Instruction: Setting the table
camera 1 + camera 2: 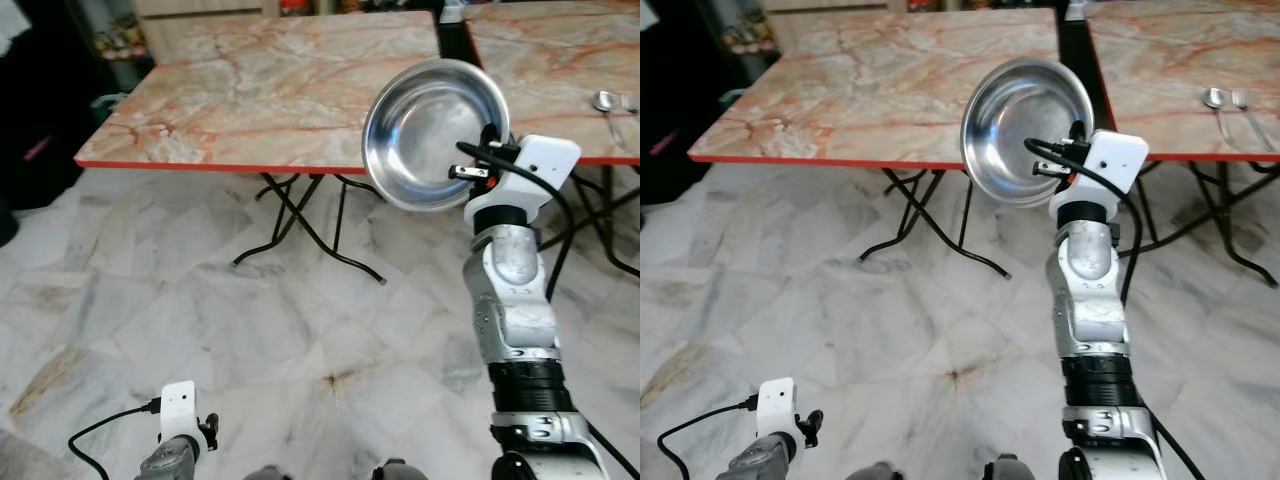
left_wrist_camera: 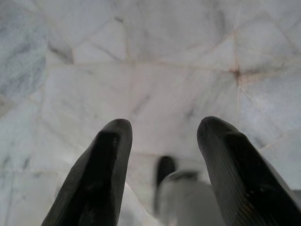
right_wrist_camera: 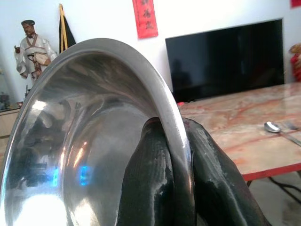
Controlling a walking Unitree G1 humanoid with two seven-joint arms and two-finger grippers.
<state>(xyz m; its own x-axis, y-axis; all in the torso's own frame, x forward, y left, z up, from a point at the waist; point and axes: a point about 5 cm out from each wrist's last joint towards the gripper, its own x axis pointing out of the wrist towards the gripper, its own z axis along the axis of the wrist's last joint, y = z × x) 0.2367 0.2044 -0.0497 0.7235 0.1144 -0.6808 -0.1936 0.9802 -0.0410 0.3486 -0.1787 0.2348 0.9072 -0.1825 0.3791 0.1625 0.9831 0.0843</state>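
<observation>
A shiny steel bowl (image 1: 430, 125) is held up on edge in front of me, its hollow side facing me. My right gripper (image 1: 492, 140) is shut on the bowl's rim (image 3: 176, 136), one black finger (image 3: 146, 179) inside and one outside. The bowl hangs in the air before the near red edge of a marble-patterned folding table (image 1: 260, 90). A second such table (image 1: 545, 60) stands to the right, with a spoon (image 1: 607, 102) lying on it. My left gripper (image 2: 164, 136) hangs low over the floor, open and empty.
Black crossed table legs (image 1: 300, 220) stand under the left table, more legs (image 1: 1230, 240) under the right one. A dark gap (image 1: 452, 45) separates the two tables. White marble floor (image 1: 200, 320) lies between me and the tables. A TV (image 3: 225, 56) and a figurine (image 3: 33, 47) stand behind.
</observation>
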